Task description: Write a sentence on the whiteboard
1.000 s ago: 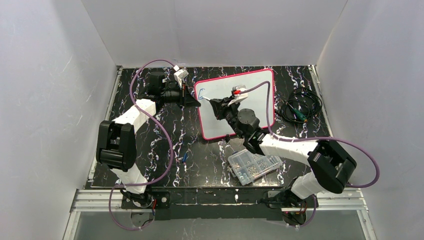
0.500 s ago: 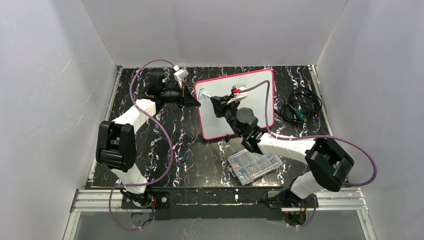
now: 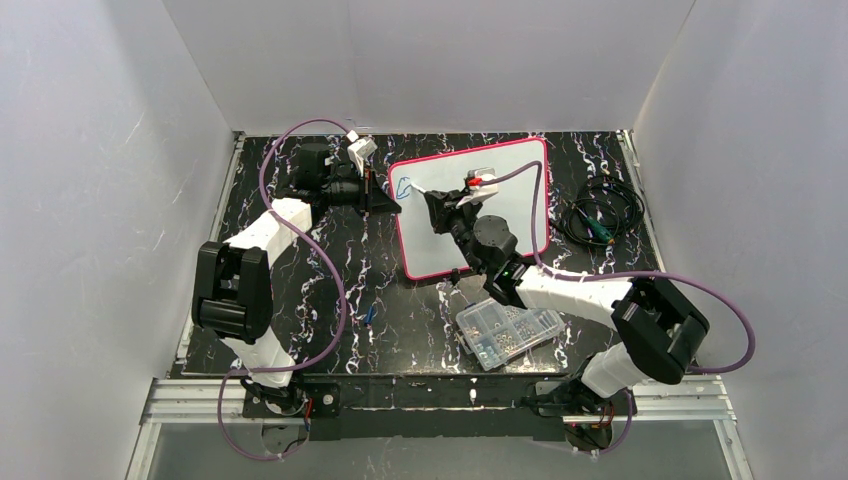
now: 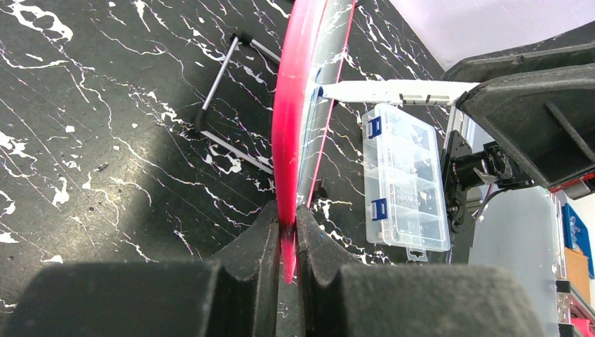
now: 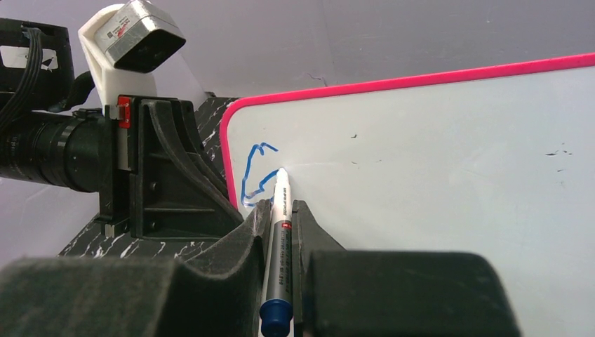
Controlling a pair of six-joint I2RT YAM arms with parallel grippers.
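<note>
On the surface (image 3: 300,290) stands one whiteboard (image 3: 430,250), pinched by the left claw (image 4: 286,214); the right claw (image 5: 281,207) clamps one marker (image 5: 278,242) at one blue scrawl (image 5: 256,149).

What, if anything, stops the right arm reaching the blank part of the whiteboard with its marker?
Probably nothing, so yes: the marker tip is on the whiteboard, the face beside it is bare, and the left arm clamps only the frame's edge in its jaws.
</note>
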